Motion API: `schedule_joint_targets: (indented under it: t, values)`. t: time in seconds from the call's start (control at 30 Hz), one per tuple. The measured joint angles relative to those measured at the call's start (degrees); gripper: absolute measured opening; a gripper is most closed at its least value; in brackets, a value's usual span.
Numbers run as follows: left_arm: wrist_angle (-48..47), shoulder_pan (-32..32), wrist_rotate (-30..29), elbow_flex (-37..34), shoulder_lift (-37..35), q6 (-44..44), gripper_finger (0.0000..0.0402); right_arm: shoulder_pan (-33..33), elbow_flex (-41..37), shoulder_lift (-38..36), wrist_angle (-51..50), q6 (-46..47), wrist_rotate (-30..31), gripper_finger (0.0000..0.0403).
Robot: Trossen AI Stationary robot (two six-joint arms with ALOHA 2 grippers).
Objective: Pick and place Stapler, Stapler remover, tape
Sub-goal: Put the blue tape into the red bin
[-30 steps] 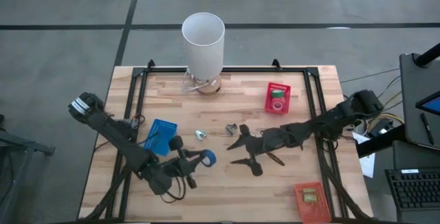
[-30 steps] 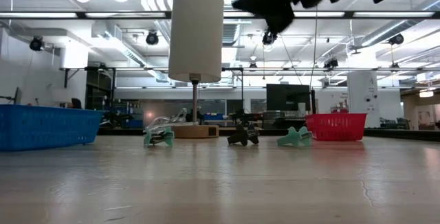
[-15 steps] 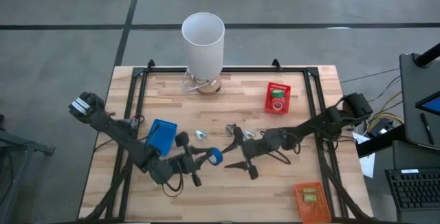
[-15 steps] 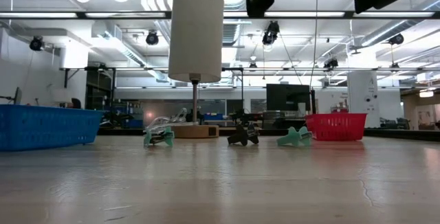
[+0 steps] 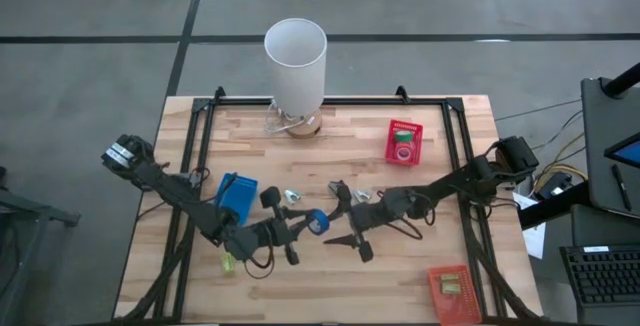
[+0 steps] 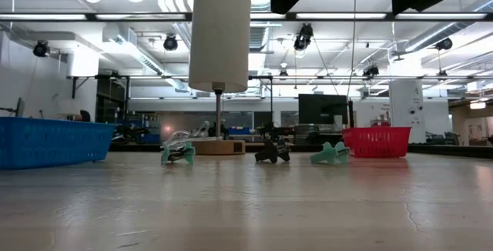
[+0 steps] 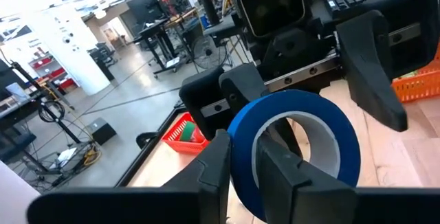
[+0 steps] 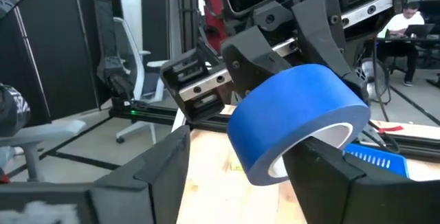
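From above, a wooden table (image 5: 455, 156) on a grey floor carries a blue bin (image 5: 236, 194), a red bin (image 5: 404, 141), an orange bin (image 5: 451, 293) and a white lamp (image 5: 296, 61). Mid-table, the left gripper (image 5: 308, 224) is clamped on the blue tape roll (image 5: 317, 221); the right gripper (image 5: 340, 218) faces it, fingers apart around the roll.

At table height, a lit workshop lies behind.

Each wrist camera shows the roll (image 7: 295, 145) (image 8: 295, 121) held aloft.

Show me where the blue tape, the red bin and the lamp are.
blue tape (image 5: 316, 223): high view, on its ring.
red bin (image 5: 404, 142): high view, on its rim.
lamp (image 5: 296, 52): high view, on its white shade.
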Motion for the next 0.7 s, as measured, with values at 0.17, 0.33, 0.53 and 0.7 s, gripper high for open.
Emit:
schedule_joint_targets:
  t: [0.17,0.33,0.53,0.7]
  values:
    - [0.38,0.23,0.37,-0.04,0.00,-0.01,0.0063,-0.02,0.00,0.00,-0.05,0.02,0.10,0.0175]
    - [0.31,0.78,1.51,-0.13,0.02,-0.52,0.0077,-0.07,0.00,-0.03,-0.33,-0.16,0.10,0.0115]
    - [0.04,1.23,1.45,-0.17,0.04,-1.32,0.0108,-0.03,0.00,-0.07,-0.40,-0.29,0.15,0.0048]
    - [0.02,1.23,1.28,-0.17,0.04,-1.25,0.0136,-0.55,0.00,-0.12,-1.40,0.83,0.52,0.0030]
